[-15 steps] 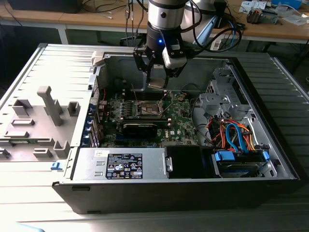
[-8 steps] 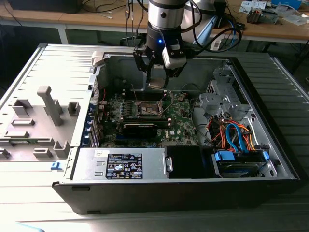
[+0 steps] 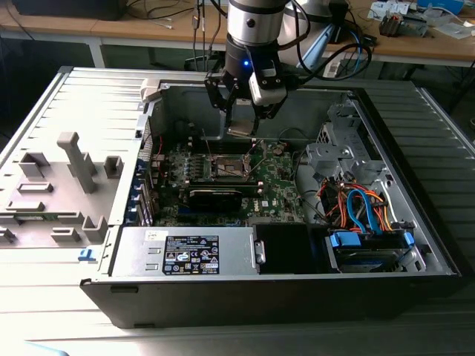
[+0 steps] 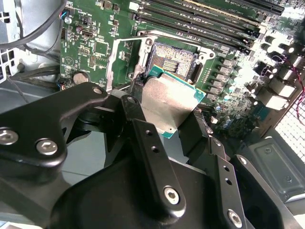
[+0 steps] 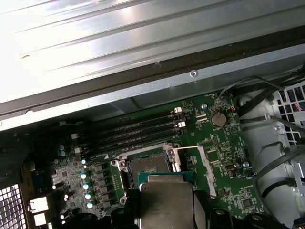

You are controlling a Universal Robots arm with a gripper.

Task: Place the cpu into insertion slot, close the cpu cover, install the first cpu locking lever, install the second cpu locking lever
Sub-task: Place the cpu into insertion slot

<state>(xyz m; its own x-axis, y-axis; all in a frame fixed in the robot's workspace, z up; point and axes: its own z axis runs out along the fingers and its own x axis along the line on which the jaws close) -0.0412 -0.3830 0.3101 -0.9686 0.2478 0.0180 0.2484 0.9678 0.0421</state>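
Note:
My gripper (image 3: 241, 126) hangs inside the open computer case, shut on the cpu (image 3: 242, 131), a flat silvery square chip held level. In both wrist views the cpu (image 4: 167, 101) (image 5: 165, 206) sits between the black fingers (image 4: 138, 107), a little above the insertion slot (image 4: 174, 58) (image 5: 145, 168) and partly overlapping its edge. The slot (image 3: 230, 167) is bare, with its dark contact field showing. The cpu cover (image 5: 206, 167) (image 4: 113, 64), a thin silver frame, is swung open beside the slot with green board showing through its window.
Long memory slots (image 5: 138, 131) run along one side of the slot, and a coin battery (image 5: 218, 118) lies beyond the cover. A black heatsink block (image 3: 215, 196), the power supply (image 3: 189, 252) and a cable bundle (image 3: 356, 208) fill the case. Case walls (image 3: 297, 104) ring the board.

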